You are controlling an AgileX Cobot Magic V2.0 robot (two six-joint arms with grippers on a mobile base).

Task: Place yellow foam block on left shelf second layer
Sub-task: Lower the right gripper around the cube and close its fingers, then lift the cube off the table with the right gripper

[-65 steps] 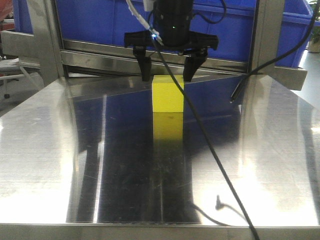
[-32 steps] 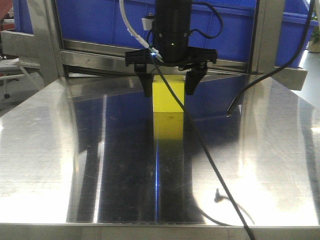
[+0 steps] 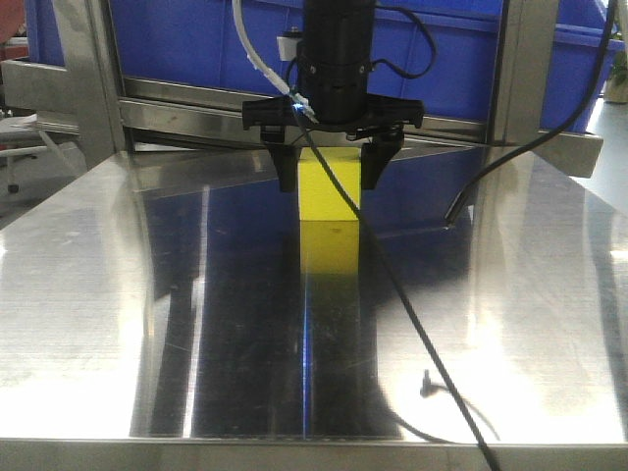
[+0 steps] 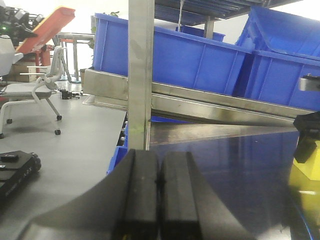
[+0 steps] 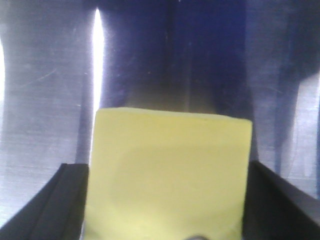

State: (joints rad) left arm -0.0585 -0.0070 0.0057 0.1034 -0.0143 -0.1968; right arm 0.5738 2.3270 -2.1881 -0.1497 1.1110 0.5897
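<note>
The yellow foam block (image 3: 329,191) stands on the steel table (image 3: 98,294) near its far edge, mirrored in the metal. My right gripper (image 3: 329,184) hangs straight down over it, open, one black finger close along each side of the block. In the right wrist view the yellow foam block (image 5: 167,175) fills the gap of the right gripper (image 5: 167,210), and its faces look uncrushed. My left gripper (image 4: 160,180) is shut and empty, low at the table's left, aimed at a shelf post (image 4: 141,75). From there the yellow foam block (image 4: 307,172) shows at the right edge.
Blue bins (image 3: 196,44) sit on a steel shelf rail (image 3: 196,98) behind the table, with upright posts (image 3: 83,78) left and right. A black cable (image 3: 412,324) runs across the table toward the front. An office chair (image 4: 35,92) stands on the floor at left.
My right gripper has come down from above the block until its fingers flank the sides; finger spacing looks unchanged. The block has not moved.
</note>
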